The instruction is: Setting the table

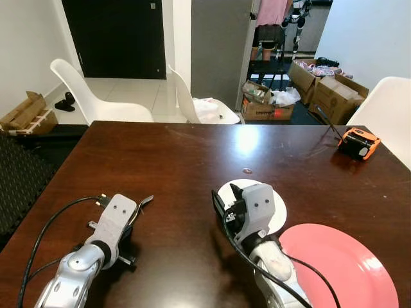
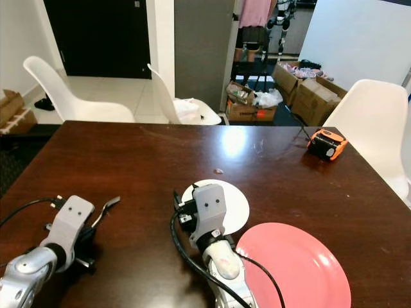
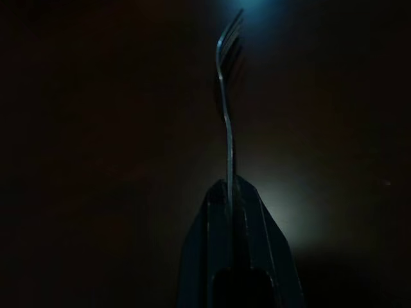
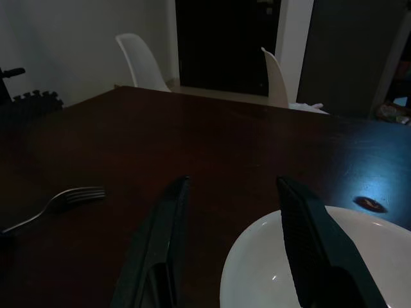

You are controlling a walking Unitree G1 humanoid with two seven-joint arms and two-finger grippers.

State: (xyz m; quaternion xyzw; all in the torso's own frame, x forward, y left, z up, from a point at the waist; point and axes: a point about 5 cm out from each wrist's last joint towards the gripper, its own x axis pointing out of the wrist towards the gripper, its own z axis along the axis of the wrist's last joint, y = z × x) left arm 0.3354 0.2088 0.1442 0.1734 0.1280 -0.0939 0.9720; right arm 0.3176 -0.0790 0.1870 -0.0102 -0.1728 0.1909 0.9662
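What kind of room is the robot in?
Probably a dining area in someone's home. There is a dark wooden table with white chairs around it, a pink plate and a white plate on top, and cardboard boxes on the floor behind.

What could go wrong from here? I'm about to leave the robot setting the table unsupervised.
1. The left tool pinches the fork only at the handle end, so it may pivot or slip when set down.
2. The open right tool hovers at the white plate edge; a low move could shove it into the pink plate.
3. The left arm's cable trails over the table and might snag.
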